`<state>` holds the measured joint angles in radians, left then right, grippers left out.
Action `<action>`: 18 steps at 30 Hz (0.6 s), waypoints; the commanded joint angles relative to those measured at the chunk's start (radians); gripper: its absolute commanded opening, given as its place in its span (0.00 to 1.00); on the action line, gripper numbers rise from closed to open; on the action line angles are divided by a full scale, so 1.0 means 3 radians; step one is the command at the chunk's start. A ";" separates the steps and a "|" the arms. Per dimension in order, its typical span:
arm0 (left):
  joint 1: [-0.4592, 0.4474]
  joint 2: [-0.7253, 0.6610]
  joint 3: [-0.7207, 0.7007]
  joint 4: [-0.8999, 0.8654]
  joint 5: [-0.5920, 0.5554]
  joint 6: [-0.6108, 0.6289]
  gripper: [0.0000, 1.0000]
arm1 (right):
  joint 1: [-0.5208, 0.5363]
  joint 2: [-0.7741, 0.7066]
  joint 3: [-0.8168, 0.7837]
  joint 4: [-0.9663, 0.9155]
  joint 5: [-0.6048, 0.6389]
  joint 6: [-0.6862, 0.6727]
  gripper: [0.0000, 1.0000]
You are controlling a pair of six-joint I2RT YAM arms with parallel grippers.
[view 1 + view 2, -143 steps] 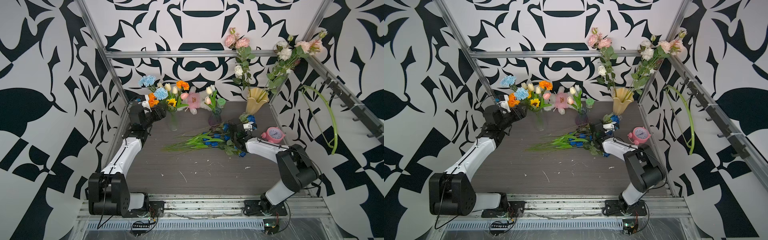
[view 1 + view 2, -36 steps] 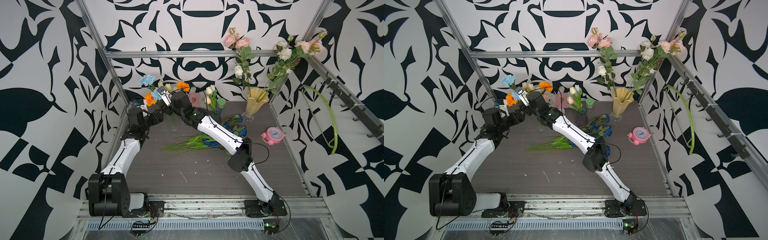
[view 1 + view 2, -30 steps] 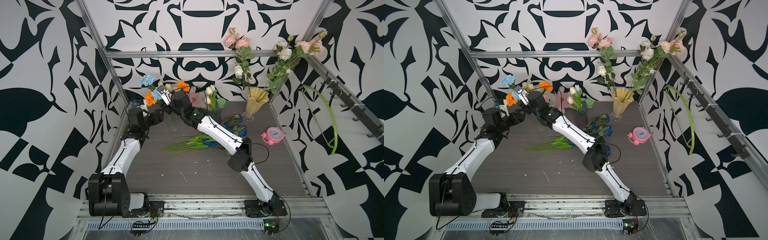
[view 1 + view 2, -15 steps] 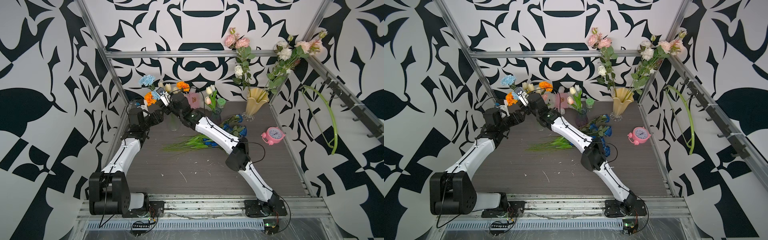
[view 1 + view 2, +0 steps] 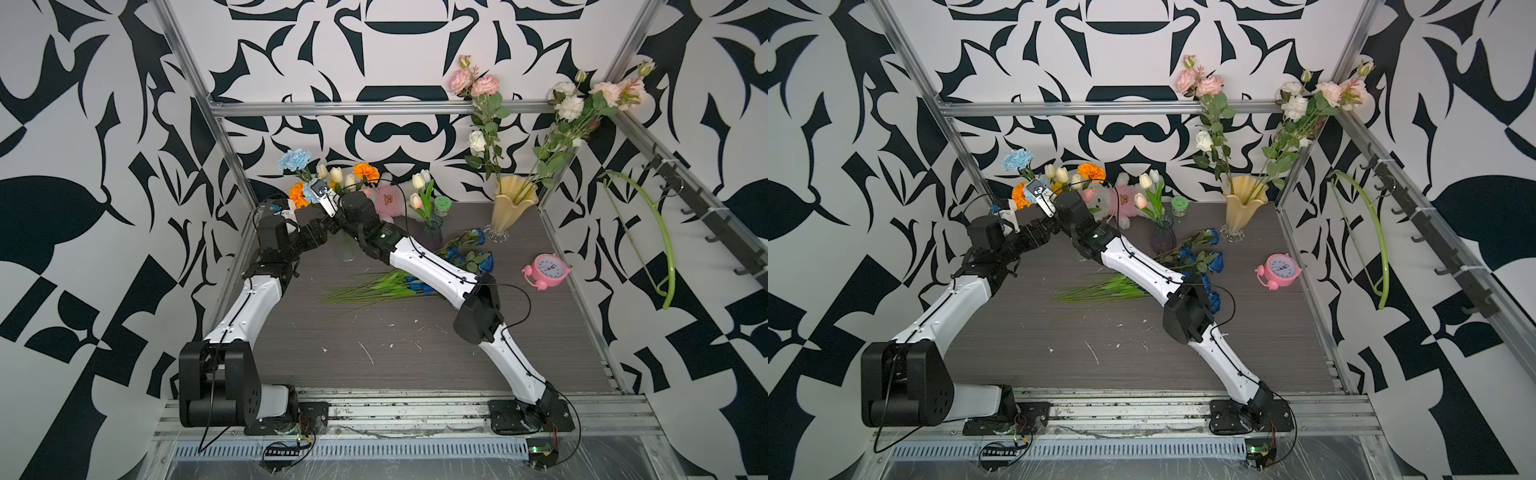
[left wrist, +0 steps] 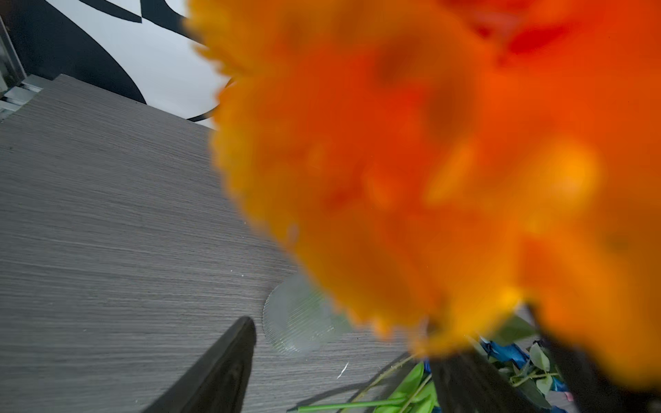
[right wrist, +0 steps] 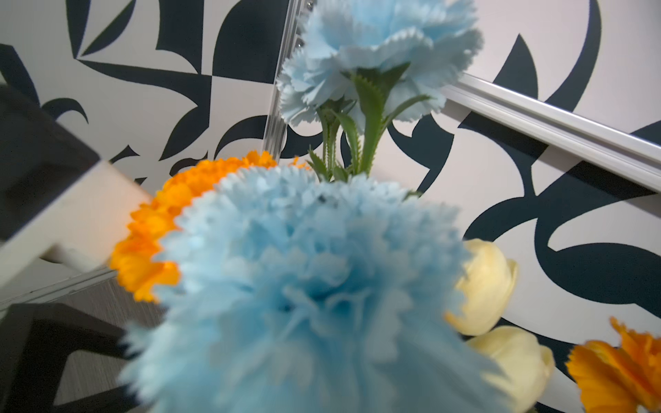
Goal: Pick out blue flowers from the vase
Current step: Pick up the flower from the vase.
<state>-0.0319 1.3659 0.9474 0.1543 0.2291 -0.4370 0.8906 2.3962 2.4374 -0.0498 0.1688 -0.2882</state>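
- My right gripper is up among the blooms above the clear vase, right at the lower carnation. It is a pale-blue frilly ball with saw-toothed petal edges, so close to my wrist camera that it blurs.
- I cannot tell whether my right fingers are clenched on it. The bloom hides them in the wrist view, and in both top views they are too small.
- Just behind, higher above the clear vase, stands the upper carnation, the same pale blue but sharp, on a toothed green calyx. The nearer bloom cuts off its stem.
- My left gripper sits just beside the clear vase, its fingers spread wide and released.
- An orange marigold smears over most of my left wrist view, so only the clear vase's ribbed base shows there.
- Farther off on the table, right of the clear vase in both top views, lie blue roses and what are probably dark-blue tulips with long green leaves, partly hidden under my right arm.
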 commanded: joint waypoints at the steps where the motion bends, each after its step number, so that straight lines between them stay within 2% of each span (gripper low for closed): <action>1: 0.0014 0.0042 0.0043 0.0074 0.0039 0.0015 0.79 | 0.0002 -0.0354 -0.0060 0.0277 0.0015 -0.0022 0.14; 5: 0.0017 0.0049 0.0038 0.0074 0.0034 0.0004 0.78 | 0.0018 -0.0486 -0.0157 0.0363 0.0015 -0.0038 0.12; 12: 0.0014 0.0024 0.0028 0.0053 0.0016 0.0024 0.78 | 0.0019 -0.0628 -0.0214 0.0392 -0.0092 0.0071 0.00; 18: 0.0014 0.0008 0.0033 0.0033 0.0006 0.0054 0.78 | 0.0032 -0.0812 -0.0433 0.0571 -0.0087 0.0159 0.00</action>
<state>-0.0319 1.3701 0.9474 0.1562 0.2283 -0.4366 0.8932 2.2166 2.3291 0.0406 0.1493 -0.2687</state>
